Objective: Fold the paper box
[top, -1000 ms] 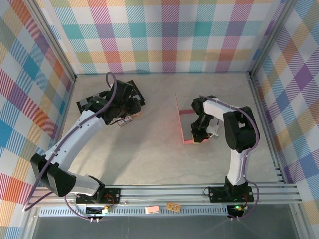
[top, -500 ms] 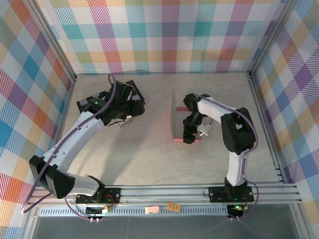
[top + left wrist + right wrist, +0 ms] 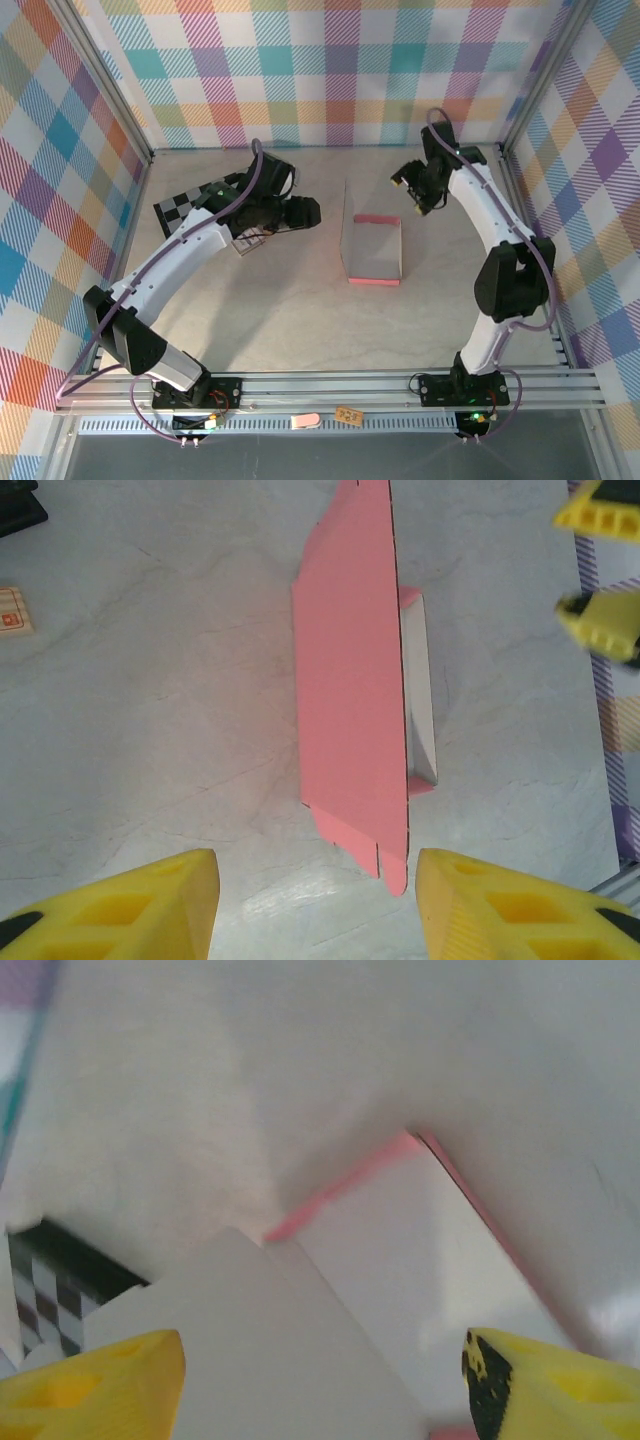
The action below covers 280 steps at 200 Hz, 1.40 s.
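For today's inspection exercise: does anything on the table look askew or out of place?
The paper box sits half-formed in the middle: one tall wall stands upright, unheld, while the other sides stay low. The checkered board lies askew at the far left.

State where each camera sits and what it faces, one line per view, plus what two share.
Top external: above and behind the arm bases, looking down on the table, both arms, the paper box.
Left wrist: on the left arm, facing the box's pink outer side; the left gripper, yellow-fingered, at bottom.
Right wrist: on the right arm, close to the box's pale inside; the right gripper, yellow-fingered, at bottom.
Shared: both wrist views show the box, from opposite sides.
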Each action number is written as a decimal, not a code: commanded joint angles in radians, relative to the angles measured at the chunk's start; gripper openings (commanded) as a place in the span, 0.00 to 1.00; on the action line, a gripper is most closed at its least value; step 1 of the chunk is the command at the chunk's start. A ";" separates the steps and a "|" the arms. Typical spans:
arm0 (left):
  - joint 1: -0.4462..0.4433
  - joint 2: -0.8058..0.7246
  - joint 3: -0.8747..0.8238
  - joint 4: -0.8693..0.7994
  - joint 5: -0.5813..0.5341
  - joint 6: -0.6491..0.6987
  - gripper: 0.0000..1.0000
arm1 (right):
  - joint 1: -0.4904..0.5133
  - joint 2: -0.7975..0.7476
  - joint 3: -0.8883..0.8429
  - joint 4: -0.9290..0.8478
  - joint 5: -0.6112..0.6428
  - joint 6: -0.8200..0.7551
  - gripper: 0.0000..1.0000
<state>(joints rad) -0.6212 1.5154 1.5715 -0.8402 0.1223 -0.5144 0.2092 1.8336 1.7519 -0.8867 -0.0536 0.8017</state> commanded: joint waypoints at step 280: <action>0.129 -0.283 -0.399 0.084 0.057 -0.075 0.52 | 0.081 0.333 -0.050 0.146 0.050 -1.059 0.27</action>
<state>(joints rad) -0.5014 1.2564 1.1820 -0.7570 0.1654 -0.5808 0.2764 2.2307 1.7462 -0.7624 -0.0330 -0.3523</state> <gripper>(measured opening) 0.519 0.304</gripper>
